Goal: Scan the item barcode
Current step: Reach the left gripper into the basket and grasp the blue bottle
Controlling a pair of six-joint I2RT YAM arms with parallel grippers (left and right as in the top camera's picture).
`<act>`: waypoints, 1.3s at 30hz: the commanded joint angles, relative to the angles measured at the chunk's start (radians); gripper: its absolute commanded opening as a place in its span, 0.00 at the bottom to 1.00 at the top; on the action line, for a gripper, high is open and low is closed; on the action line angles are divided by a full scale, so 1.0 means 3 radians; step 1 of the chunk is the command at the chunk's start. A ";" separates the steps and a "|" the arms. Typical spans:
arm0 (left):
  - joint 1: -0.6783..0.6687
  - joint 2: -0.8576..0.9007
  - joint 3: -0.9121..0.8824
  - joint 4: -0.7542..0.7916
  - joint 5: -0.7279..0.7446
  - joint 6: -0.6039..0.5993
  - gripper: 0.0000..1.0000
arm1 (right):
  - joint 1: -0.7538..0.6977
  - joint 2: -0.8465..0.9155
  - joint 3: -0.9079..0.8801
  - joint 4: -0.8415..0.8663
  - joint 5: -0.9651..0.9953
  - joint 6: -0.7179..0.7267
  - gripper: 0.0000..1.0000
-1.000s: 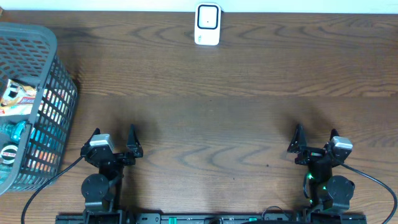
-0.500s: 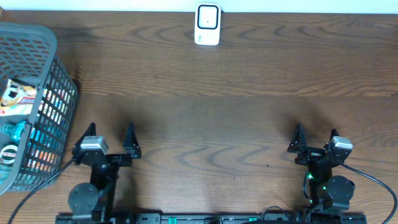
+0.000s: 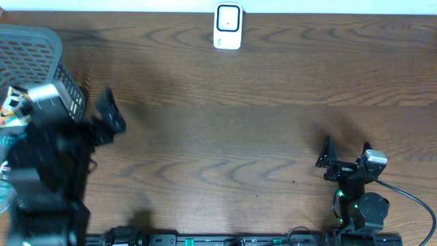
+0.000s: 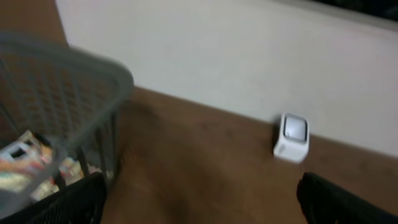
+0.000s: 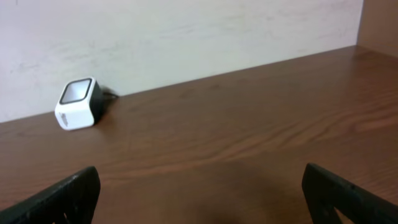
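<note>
The white barcode scanner (image 3: pixel 227 26) stands at the table's far edge against the wall, and shows in the left wrist view (image 4: pixel 292 137) and the right wrist view (image 5: pixel 79 102). Packaged items (image 3: pixel 15 102) lie in the grey basket (image 3: pixel 41 34) at the left, and a colourful packet (image 4: pixel 25 158) shows through its mesh. My left gripper (image 3: pixel 87 108) is raised and blurred beside the basket's right wall. It is open (image 4: pixel 202 202) with nothing between its fingers. My right gripper (image 3: pixel 347 154) rests open at the near right, also with nothing between its fingers (image 5: pixel 202 199).
The basket's rim (image 4: pixel 74 59) stands well above the table, close on the left gripper's left. A white wall runs behind the scanner. Brown wooden tabletop (image 3: pixel 239 123) lies between the two arms and the scanner.
The left arm has lifted from its rest spot at the near left and swung up and left toward the basket, still open. The right arm has not moved.
</note>
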 commanded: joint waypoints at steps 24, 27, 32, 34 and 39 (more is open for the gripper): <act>0.2884 0.2338 0.1816 -0.1569 0.1279 -0.0877 0.98 | 0.0008 -0.0011 -0.0004 -0.0010 0.0003 0.0034 0.99; 0.3016 0.2763 0.1746 -0.1647 0.1273 -0.0712 0.98 | 0.0008 -0.0011 -0.0004 -0.0010 0.0003 0.0034 0.99; 0.3014 0.3134 0.1475 -0.1595 0.1197 -0.0614 0.99 | 0.0008 -0.0011 -0.0004 -0.0010 0.0003 0.0034 0.99; 0.3014 0.3216 0.1316 -0.1483 0.1197 -0.0543 0.99 | 0.0008 -0.0011 -0.0004 -0.0010 0.0003 0.0034 0.99; 0.3014 0.3255 0.0815 -0.1071 0.1090 -0.0537 1.00 | 0.0008 -0.0010 -0.0004 -0.0011 0.0003 0.0034 0.99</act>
